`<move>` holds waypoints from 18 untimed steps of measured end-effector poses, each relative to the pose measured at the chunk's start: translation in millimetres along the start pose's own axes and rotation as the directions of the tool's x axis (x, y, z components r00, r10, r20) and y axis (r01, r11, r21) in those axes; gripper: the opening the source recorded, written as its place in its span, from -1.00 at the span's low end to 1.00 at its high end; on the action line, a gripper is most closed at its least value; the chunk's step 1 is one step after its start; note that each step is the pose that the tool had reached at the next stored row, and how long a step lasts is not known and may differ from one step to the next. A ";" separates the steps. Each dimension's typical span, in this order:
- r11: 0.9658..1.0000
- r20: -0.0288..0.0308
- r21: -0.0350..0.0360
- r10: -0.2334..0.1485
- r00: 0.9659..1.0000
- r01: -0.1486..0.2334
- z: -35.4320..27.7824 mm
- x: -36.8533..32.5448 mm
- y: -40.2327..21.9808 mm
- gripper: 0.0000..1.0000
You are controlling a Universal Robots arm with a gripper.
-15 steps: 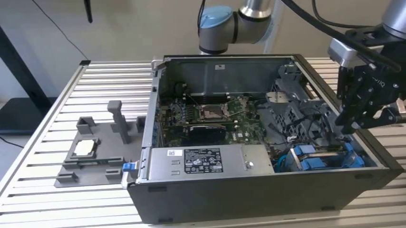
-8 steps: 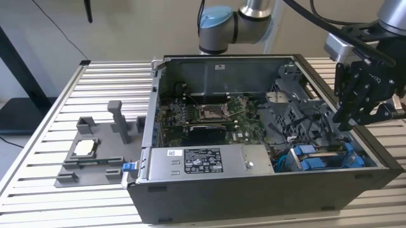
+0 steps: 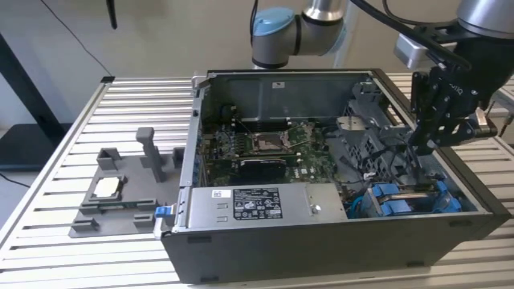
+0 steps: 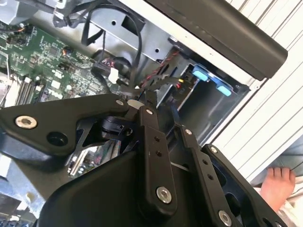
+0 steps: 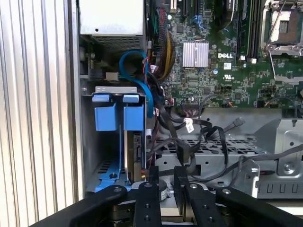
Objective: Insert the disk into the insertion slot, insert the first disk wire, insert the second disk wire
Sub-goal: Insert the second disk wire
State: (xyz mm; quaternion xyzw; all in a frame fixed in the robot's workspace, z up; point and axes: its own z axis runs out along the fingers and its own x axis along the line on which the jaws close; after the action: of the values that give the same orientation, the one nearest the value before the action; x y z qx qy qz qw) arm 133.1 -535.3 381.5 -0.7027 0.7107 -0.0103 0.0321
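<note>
Here the claw [image 5: 165, 171] hangs among black cables [image 5: 189, 137] beside the disk [image 5: 118, 118]; its jaws are part open.

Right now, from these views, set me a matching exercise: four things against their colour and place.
Things:
1. disk
2. power supply box
3. motherboard
4. fixture tray

Colour and place:
A. green, on the floor of the case
B. grey, on the table outside the case
C. blue-framed, in the insertion slot
D. grey, labelled, along the case's near wall in the exterior view

Pairs: 1-C, 2-D, 3-A, 4-B.
</note>
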 end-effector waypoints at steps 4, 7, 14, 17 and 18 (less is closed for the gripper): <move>1.000 0.000 0.000 0.000 1.000 0.000 -0.1 -8.4 2.6 -0.45; 1.000 -0.019 0.000 -0.001 1.000 0.001 -0.2 -9.3 3.7 -0.45; 1.000 -0.040 -0.001 -0.002 0.999 0.002 -0.3 -13.7 7.0 -0.45; 1.000 -0.040 -0.001 -0.002 0.999 0.002 -0.4 -15.0 10.0 -0.45; 1.000 -0.040 -0.001 -0.002 0.999 0.002 -0.5 -15.6 11.2 -0.45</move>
State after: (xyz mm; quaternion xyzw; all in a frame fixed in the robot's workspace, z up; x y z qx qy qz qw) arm 122.0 -519.6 381.7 -0.7032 0.7104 -0.0239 0.0176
